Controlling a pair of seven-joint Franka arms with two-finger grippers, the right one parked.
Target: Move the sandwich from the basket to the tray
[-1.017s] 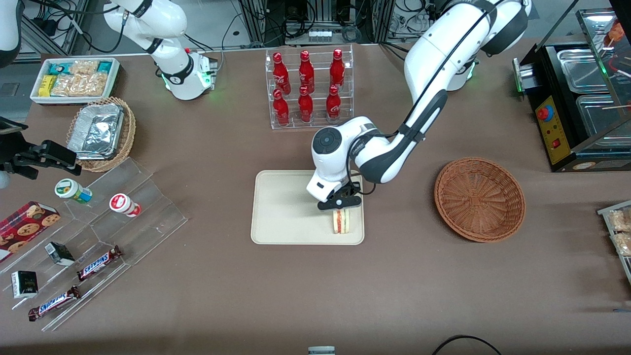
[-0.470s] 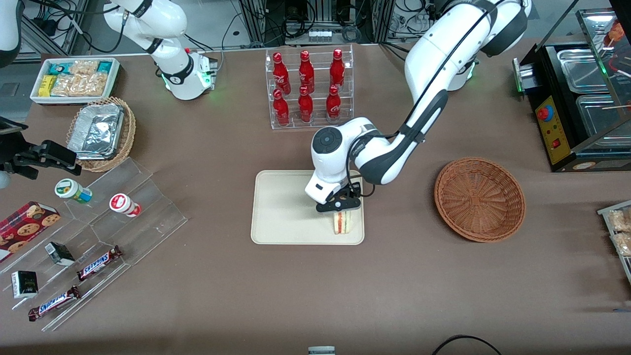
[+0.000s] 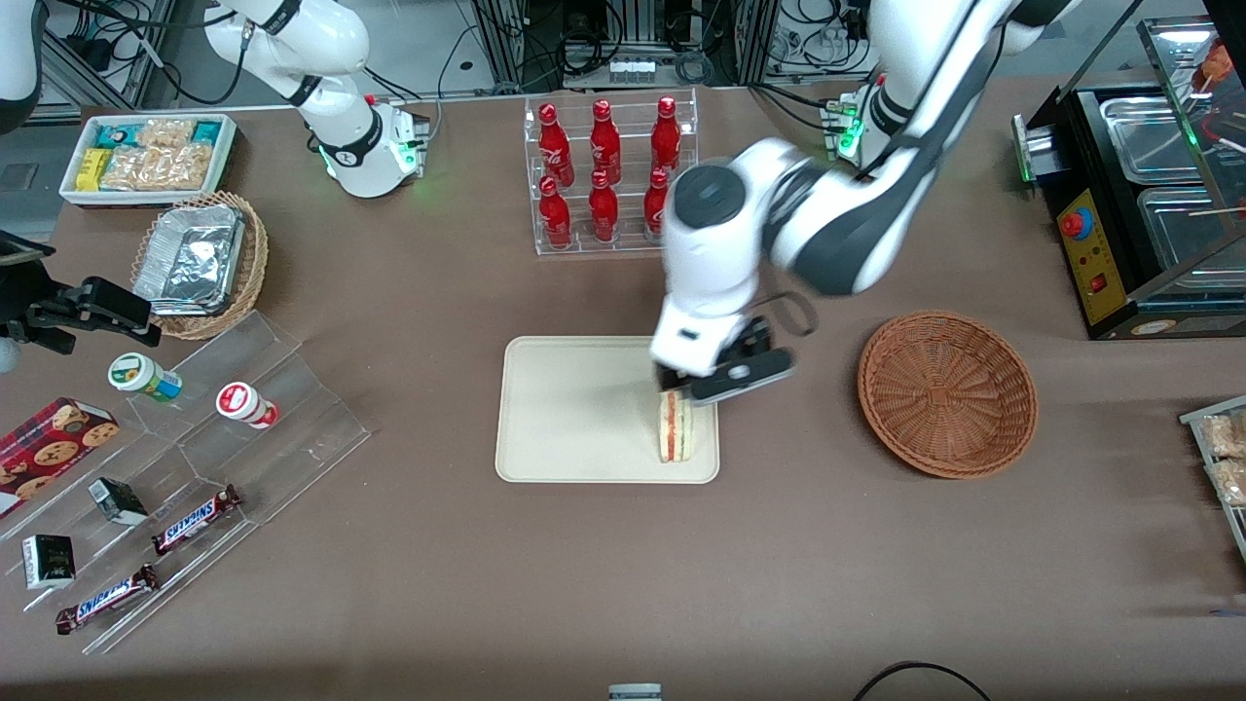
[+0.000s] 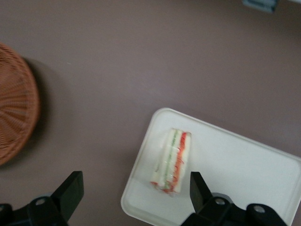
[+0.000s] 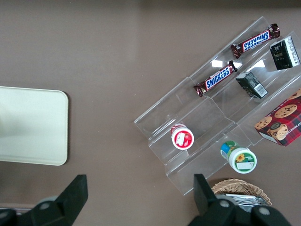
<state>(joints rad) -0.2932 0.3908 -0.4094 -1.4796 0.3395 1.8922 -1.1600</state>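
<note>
The sandwich (image 3: 675,426) (image 4: 173,160) stands on its edge on the cream tray (image 3: 574,419) (image 4: 244,179), near the tray's corner closest to the basket, with its red and green filling layers showing. My gripper (image 3: 725,382) (image 4: 135,183) hovers above the tray's edge just over the sandwich. It is open and holds nothing; its fingers are clear of the bread. The reddish-brown wicker basket (image 3: 946,392) (image 4: 14,122) sits empty beside the tray, toward the working arm's end of the table.
A clear rack of red bottles (image 3: 605,175) stands farther from the front camera than the tray. Toward the parked arm's end are a stepped acrylic shelf with snacks (image 3: 195,467), a light wicker basket with foil trays (image 3: 200,258) and a white snack bin (image 3: 146,156). A black appliance (image 3: 1139,195) stands by the basket.
The gripper has opened, let go of the sandwich and risen, shifting a little toward the basket. The sandwich stays standing on the tray.
</note>
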